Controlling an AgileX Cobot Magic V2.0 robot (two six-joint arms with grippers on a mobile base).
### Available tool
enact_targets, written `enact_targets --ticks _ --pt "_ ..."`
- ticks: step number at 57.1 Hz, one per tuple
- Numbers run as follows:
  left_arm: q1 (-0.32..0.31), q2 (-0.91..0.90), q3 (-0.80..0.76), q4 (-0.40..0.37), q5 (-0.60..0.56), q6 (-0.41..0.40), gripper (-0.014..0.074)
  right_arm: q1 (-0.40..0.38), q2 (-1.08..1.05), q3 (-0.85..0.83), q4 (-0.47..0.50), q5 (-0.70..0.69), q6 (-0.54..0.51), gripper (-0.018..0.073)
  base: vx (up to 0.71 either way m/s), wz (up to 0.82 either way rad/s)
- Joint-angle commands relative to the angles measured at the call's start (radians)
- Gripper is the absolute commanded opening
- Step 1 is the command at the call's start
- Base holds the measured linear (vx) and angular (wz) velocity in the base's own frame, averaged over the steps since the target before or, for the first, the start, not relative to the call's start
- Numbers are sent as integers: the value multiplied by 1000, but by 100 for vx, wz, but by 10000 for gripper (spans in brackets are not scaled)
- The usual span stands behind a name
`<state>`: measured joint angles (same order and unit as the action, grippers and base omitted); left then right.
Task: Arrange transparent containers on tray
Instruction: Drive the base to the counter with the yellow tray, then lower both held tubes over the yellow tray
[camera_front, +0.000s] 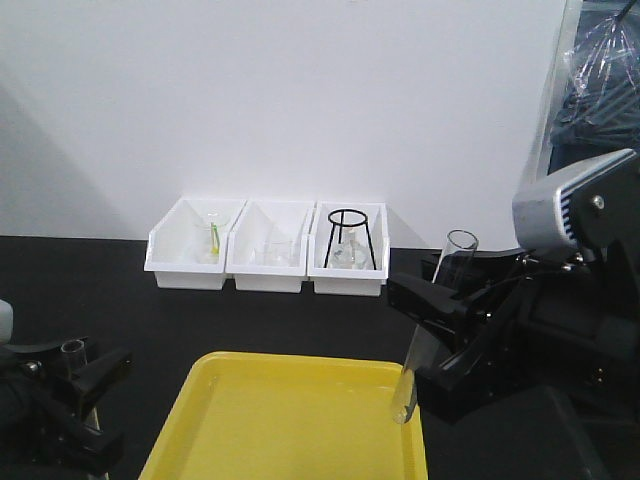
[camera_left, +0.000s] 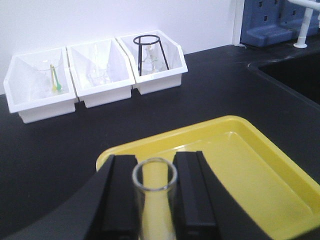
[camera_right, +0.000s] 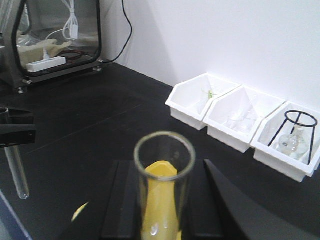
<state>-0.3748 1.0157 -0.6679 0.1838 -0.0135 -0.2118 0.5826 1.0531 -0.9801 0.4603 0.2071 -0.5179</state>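
Note:
The yellow tray (camera_front: 290, 420) lies at the front centre of the black table. My right gripper (camera_front: 440, 318) is shut on a transparent container (camera_front: 432, 325), a clear test tube tilted rim-up, its rounded bottom low over the tray's right rim. The right wrist view looks down that tube's open rim (camera_right: 164, 155) between the black fingers (camera_right: 125, 200). My left gripper (camera_front: 80, 375) stands left of the tray, shut on a second upright tube (camera_front: 73, 350). In the left wrist view this tube (camera_left: 155, 215) sits between the pads (camera_left: 120, 200), with the tray (camera_left: 240, 165) ahead.
Three white bins (camera_front: 268, 255) line the back wall and hold glassware. The right one has a black wire tripod (camera_front: 350, 238). A dark sink recess (camera_left: 295, 75) is at the table's far right in the left wrist view. A cabinet with cables (camera_right: 55, 35) stands far left.

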Motion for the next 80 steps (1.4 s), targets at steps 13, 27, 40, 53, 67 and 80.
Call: enact_targets --ticks 13,27,40,53,67,80 --pt "-7 -14 -36 -9 -83 -4 177 -4 -18 -35 0 -75 -9 86 24 -9" --pt "-7 -14 -36 -9 -83 -4 177 -4 -18 -35 0 -75 -9 86 17 -6" --pt "-7 -14 -36 -9 -83 -4 177 -4 -18 -35 0 -75 -9 86 8 -3" --pt "-7 -14 -36 -9 -83 -4 177 -4 -18 -35 0 -75 -9 86 3 -1" --pt "-7 -14 -36 -9 -83 -4 177 -4 -18 -35 0 -75 -9 86 0 0" --pt "-7 -14 -36 -9 -86 -4 177 -4 -18 -35 0 -75 -9 86 0 0"
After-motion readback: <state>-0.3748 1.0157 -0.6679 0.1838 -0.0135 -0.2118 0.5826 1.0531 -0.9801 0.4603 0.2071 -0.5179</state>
